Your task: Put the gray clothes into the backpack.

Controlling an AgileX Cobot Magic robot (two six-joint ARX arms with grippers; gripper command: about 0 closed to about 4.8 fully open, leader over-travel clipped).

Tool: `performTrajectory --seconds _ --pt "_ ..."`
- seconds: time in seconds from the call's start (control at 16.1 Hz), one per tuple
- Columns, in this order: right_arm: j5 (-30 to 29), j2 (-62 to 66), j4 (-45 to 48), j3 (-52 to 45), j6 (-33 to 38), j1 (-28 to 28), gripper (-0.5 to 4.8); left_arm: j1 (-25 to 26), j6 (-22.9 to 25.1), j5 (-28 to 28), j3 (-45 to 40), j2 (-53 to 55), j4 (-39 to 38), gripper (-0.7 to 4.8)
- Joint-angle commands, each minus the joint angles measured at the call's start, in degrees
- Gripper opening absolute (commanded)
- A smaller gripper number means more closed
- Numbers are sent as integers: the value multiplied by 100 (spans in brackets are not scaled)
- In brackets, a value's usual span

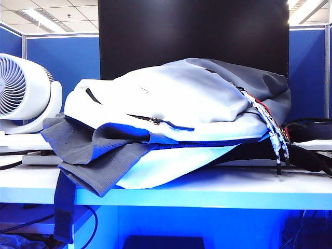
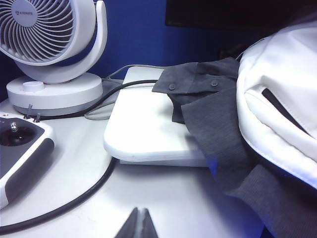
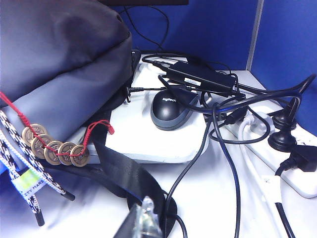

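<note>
Two arms do not appear in your exterior view; you see each hand only in its own wrist view. Largest on the counter (image 1: pixel 218 189) is the backpack (image 1: pixel 181 98), lying on its side, white and light gray with a darker gray panel on top. Its zipper line runs along the middle, and speckled cords (image 1: pixel 272 135) hang down at its right end. The gray clothes (image 1: pixel 98 150) are pressed into the open mouth at the left end of the backpack. A big part of them is outside the bag: folds spread to the left, and one strip hangs over the counter edge. In the left wrist view you see the clothes (image 2: pixel 223 129) come out under the white backpack (image 2: pixel 282 89) and lie partly on a white board (image 2: pixel 143 129). A white fan (image 1: pixel 23 91) stands at the far left, behind the clothes. A black cable (image 2: pixel 74 198) curves over the counter near the fan. On the right side, beside the backpack, you find a mouse (image 3: pixel 171 109), a black adapter (image 3: pixel 200 77) and a power strip (image 3: pixel 292 163) with tangled cables. Some coins (image 3: pixel 54 148) on a red string hang from the backpack. The left hand (image 2: pixel 138 225) is closed and holds nothing, low over the bare counter, apart from the clothes. The right hand (image 3: pixel 141 223) is also closed and empty, just above a black strap (image 3: pixel 124 173).
</note>
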Motion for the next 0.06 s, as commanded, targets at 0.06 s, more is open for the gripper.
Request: performTrajectory --seconds 0.06 --pt "-33 -11 94 -44 -17 2 -1 -2 20 22 4 -13 57 -4"
